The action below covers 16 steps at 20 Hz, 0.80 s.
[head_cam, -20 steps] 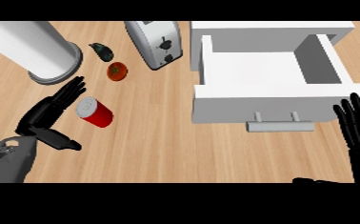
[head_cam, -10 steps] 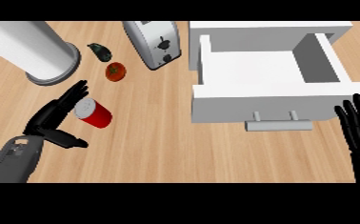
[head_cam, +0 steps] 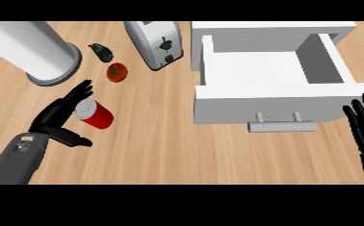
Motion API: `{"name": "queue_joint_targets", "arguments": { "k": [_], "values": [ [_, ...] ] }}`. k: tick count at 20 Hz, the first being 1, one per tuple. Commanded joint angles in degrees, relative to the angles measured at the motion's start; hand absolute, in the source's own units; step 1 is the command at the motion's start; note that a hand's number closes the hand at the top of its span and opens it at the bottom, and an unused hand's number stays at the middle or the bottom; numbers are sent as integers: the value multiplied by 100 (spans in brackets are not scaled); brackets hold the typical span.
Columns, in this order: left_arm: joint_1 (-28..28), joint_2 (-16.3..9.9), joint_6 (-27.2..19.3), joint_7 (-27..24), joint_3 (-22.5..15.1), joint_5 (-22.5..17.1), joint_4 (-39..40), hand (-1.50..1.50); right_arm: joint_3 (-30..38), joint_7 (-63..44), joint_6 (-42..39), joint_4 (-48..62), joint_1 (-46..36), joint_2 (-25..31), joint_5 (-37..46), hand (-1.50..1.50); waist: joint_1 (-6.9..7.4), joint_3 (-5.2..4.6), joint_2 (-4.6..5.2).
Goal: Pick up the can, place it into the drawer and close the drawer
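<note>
A red can (head_cam: 95,115) with a silver top stands upright on the wooden counter at the left. My left hand (head_cam: 59,114) is open right beside it, straight fingers along the can's left side and the thumb spread below it. The white drawer (head_cam: 274,91) stands pulled open at the right, its inside bare, with a grey handle (head_cam: 279,123) at the front. My right hand (head_cam: 355,126) shows at the right edge, fingers up, open and resting just right of the drawer's front.
A large silver cylinder (head_cam: 37,51) stands at the back left. A toaster (head_cam: 156,43) lies left of the drawer. A small dark object (head_cam: 101,52) and a red tomato-like thing (head_cam: 117,72) sit behind the can.
My left hand has moved up and right, closing in on the can's left side. The right hand has barely shifted.
</note>
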<state>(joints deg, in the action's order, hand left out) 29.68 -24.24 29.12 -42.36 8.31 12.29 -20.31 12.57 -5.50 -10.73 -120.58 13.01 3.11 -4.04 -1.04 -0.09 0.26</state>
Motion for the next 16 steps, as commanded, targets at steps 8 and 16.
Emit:
{"name": "queue_joint_targets", "arguments": {
  "k": [8,16],
  "values": [
    [411,250,102,-539,-70,145,683,-150,-226,282,56,93,-17,-243,267,-150,-33,-4,18],
    [521,379,101,-653,-92,143,810,-150,-88,161,-11,47,106,-176,128,-150,-52,-5,24]
  ]
}}
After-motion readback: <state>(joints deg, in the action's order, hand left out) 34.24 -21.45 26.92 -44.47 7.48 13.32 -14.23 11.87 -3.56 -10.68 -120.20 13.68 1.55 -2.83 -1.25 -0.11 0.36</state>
